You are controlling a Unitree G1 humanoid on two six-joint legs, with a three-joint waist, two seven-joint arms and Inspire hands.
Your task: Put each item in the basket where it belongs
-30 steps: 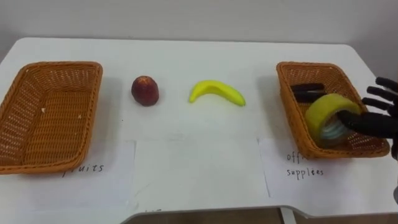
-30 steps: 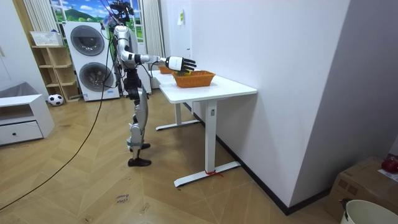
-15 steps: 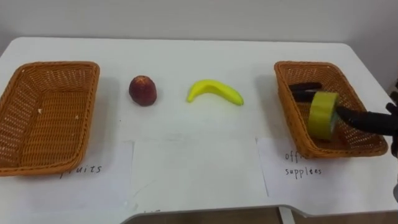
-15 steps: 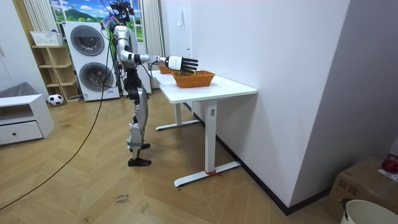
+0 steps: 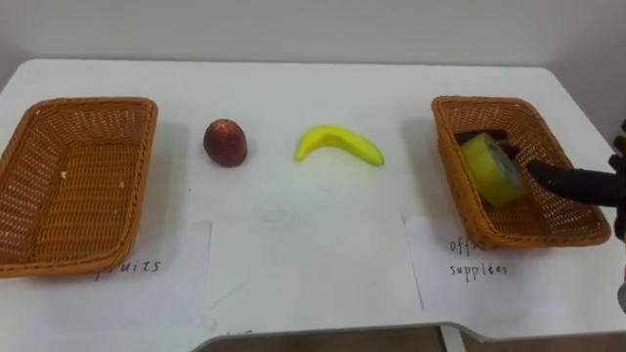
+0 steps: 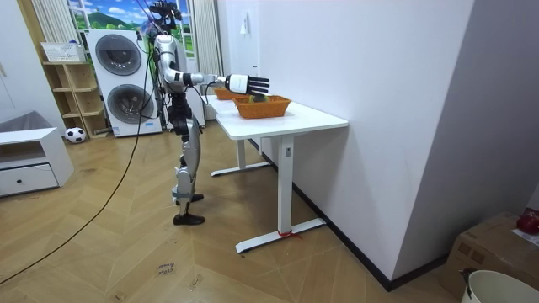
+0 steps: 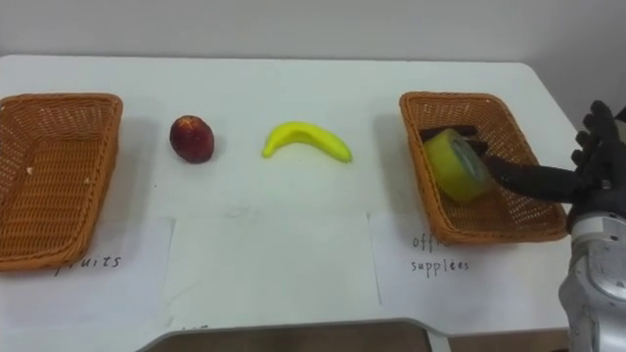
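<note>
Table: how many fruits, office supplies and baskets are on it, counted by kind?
Fruit: 2, red fruit, banana
Office supplies: 2, yellow tape roll, dark item behind it, partly hidden
Baskets: 2, left basket, right basket
Total: 6

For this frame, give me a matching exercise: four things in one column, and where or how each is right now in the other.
Things:
1. yellow tape roll
2. banana
3. red fruit
4. right hand

Places or states:
A. on the table, nearest the left basket
B. open, thumb reaching over the right basket
C. lying inside the right basket
D. on the table, about midway between the baskets

Pairs: 1-C, 2-D, 3-A, 4-B
</note>
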